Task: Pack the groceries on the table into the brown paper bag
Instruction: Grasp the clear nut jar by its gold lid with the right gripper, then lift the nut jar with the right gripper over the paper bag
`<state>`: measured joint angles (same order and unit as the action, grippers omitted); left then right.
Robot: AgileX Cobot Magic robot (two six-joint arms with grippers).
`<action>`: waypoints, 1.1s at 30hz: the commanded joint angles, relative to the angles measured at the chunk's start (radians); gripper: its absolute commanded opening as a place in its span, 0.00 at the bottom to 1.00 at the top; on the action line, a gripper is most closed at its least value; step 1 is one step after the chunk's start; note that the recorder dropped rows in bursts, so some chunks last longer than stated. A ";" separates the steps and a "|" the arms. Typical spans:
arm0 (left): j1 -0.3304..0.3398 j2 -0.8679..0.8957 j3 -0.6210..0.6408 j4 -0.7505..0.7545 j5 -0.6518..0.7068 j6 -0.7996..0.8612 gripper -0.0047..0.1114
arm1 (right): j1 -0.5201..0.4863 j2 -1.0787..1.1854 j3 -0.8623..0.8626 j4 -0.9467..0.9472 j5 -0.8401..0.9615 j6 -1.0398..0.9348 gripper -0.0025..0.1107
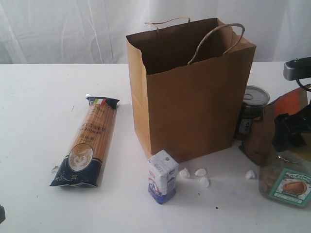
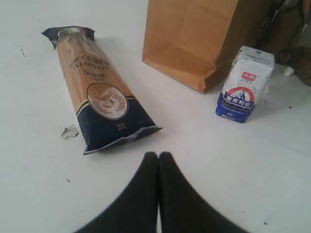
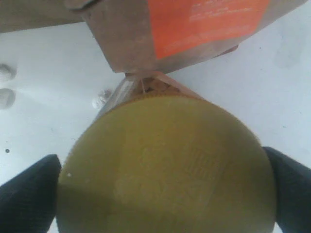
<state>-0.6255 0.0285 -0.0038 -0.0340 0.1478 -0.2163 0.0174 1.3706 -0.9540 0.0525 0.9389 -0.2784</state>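
Yellow-lidded jar [image 3: 165, 145] fills your right wrist view, its round matte lid flanked on both sides by your open right tool [image 3: 163, 167]. It stands on the white bench [image 3: 272, 77] just beside the brown orange-labelled pouch [image 3: 194, 29]. Your left tool [image 2: 158, 156] is pressed together, near the glossy spaghetti packet [image 2: 97, 87] and its dark-blue end. The kraft brown paper bag [image 1: 194, 97] stands upright, mouth open.

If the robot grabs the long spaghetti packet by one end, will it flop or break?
Probably fairly stiff: the spaghetti packet is packed full of straight strands. Thin strands might snap under a hard squeeze. Its shiny wrapper looks slippery, so it may slip.
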 commanded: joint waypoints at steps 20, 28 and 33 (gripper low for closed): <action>-0.004 -0.006 0.004 0.001 0.003 -0.006 0.04 | 0.003 0.002 -0.002 0.007 0.022 0.152 0.06; -0.004 -0.006 0.004 0.001 0.003 -0.006 0.04 | 0.003 -0.102 -0.036 0.007 0.047 0.155 0.02; -0.004 -0.006 0.004 0.001 0.003 -0.006 0.04 | 0.003 -0.162 -0.092 0.007 0.129 0.155 0.02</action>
<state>-0.6255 0.0285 -0.0038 -0.0340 0.1478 -0.2163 0.0189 1.2452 -1.0095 0.0585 1.0315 -0.1304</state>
